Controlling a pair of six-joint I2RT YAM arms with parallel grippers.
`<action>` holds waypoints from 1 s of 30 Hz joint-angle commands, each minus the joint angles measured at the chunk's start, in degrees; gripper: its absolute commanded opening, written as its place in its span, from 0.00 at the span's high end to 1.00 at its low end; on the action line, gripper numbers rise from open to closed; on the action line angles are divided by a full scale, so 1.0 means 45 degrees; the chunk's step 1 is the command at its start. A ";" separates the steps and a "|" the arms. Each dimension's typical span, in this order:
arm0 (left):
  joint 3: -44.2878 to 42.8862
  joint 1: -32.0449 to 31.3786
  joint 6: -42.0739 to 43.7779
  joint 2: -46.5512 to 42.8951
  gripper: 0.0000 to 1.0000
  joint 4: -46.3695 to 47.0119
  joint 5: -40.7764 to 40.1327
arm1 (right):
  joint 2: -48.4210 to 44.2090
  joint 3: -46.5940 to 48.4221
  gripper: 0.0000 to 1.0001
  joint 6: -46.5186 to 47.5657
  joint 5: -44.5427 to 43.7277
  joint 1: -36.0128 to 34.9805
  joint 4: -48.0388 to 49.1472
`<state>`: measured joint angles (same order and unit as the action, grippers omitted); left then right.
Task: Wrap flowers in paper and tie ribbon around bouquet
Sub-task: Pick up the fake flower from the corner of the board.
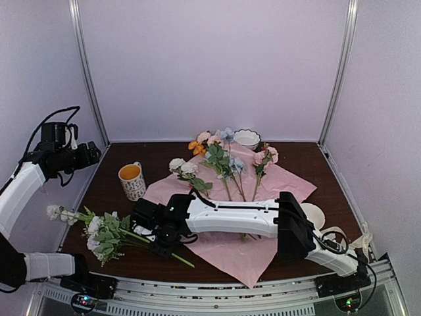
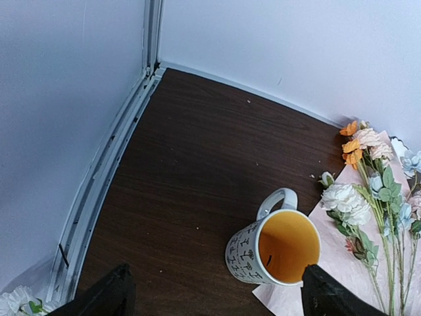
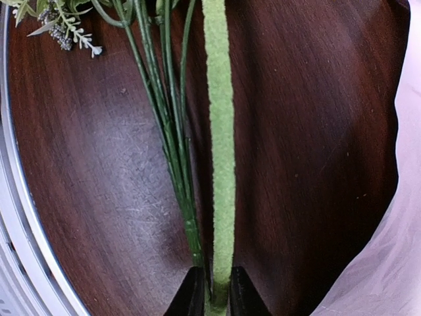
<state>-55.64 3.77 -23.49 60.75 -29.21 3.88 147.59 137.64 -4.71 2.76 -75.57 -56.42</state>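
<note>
Step in hand: looked like the gathering stage to me, getting the last flowers onto the paper. No wrapping or tying had started.

Right pincer: pressed together on a thick fuzzy green stem right at its tips. A handful of thinner stems ran just beside it on the left.

Right arm pose: stretched low and nearly flat from its base at the right. It crossed over the pink paper and ended over the bare desk at front left.

Leafy bunch: lying on the desk off the paper's left corner, white blooms pointing left and stems pointing back toward the pincer.

Flowers on paper: several stems already laid out. The heads (orange, pink, blue, white) were at the far edge and the stems fanned toward the middle.

Left pincer: spread wide and holding nothing. It hung high at the left side, with its camera looking down on the mug.

Ribbon: I think it was that cream loop by the right arm's base, untouched, but it was hard to tell.

Next move: probably lift the fuzzy green stem and pass it to the left pincer. Only one stem was clearly clamped, so the thin ones could slip or trail.
</note>
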 commanded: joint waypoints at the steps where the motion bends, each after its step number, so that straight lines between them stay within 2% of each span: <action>1: 0.0259 0.0078 0.0022 -0.0360 0.10 0.0453 0.0033 | 0.0103 0.0082 0.91 -0.0043 0.0136 -0.0040 -0.0026; 3: 0.0286 0.0073 0.0057 -0.0393 0.09 0.0487 -0.0025 | 0.0069 0.0103 1.00 -0.0039 0.0082 -0.0009 0.0062; 9: 0.0118 0.0078 0.0182 -0.0340 0.10 0.0495 0.0320 | -0.0795 -0.0718 1.00 -0.0541 -0.0151 0.0256 0.1405; 14: -0.0266 -0.0096 0.0499 -0.1073 0.13 0.0358 -0.0581 | -0.2313 -0.1618 1.00 -0.0804 0.0883 0.0633 0.3706; 19: -0.1298 -0.0518 0.0610 -0.1750 0.14 -0.0786 -0.1048 | -0.3529 -0.2333 1.00 -0.1741 0.1961 0.1182 0.5749; 30: -0.2136 -0.1620 0.0280 -0.2228 0.16 -0.2120 -0.2011 | -0.4559 -0.2507 1.00 -0.3531 0.3352 0.2307 0.7876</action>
<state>-63.79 -2.70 -21.76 50.72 -36.40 -3.01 129.99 127.35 -15.70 13.72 -66.78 -28.05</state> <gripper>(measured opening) 0.840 0.033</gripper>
